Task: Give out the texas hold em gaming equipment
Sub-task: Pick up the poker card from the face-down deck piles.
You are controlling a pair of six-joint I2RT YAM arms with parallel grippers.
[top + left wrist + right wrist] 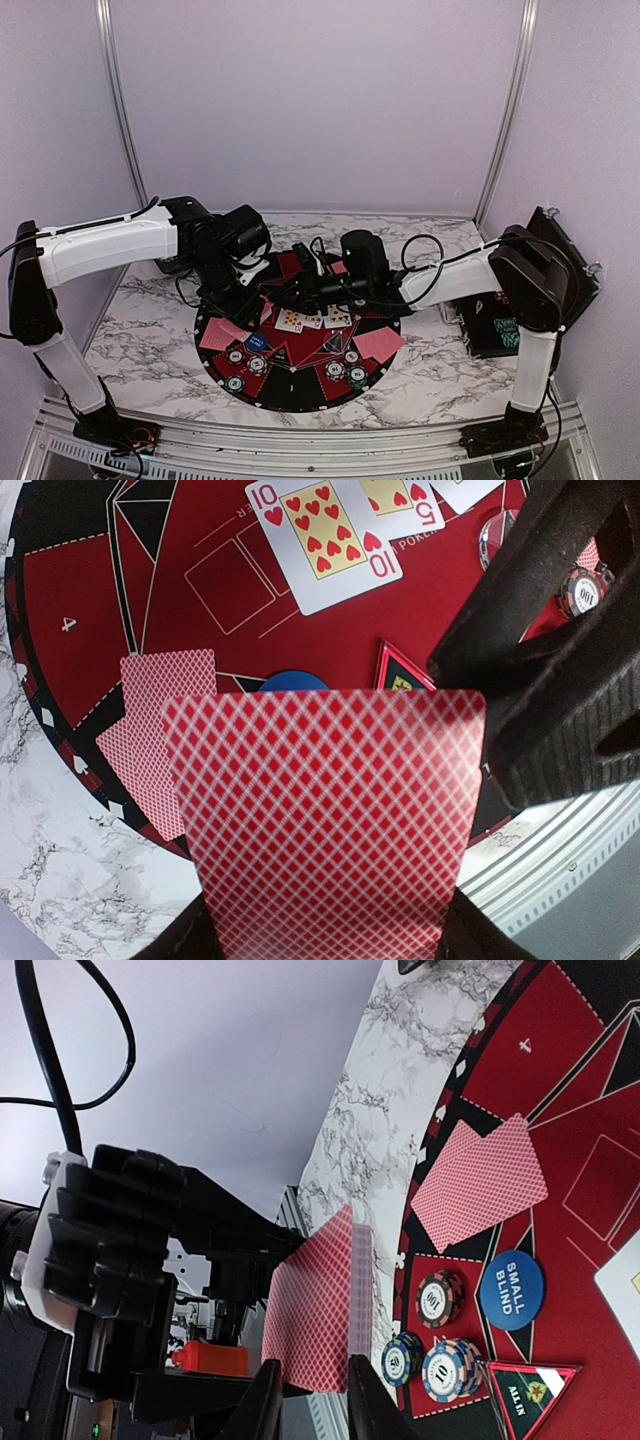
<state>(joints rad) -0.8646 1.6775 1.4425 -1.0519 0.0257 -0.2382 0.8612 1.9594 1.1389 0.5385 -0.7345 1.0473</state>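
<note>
The left arm [100,245] and right arm [450,280] meet over the round mat [295,395] on the marble table [150,340]. Face-up cards [312,320] lie mid-mat, with red-backed cards [222,333] on either side.

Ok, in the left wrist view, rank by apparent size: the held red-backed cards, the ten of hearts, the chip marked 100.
1. held red-backed cards, though nearness inflates them.
2. ten of hearts.
3. chip marked 100, partly hidden.

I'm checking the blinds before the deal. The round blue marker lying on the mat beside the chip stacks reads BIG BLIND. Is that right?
Not quite. The round blue marker lying on the mat beside the chip stacks reads SMALL BLIND, not BIG BLIND. The right wrist view shows the white lettering clearly.
</note>
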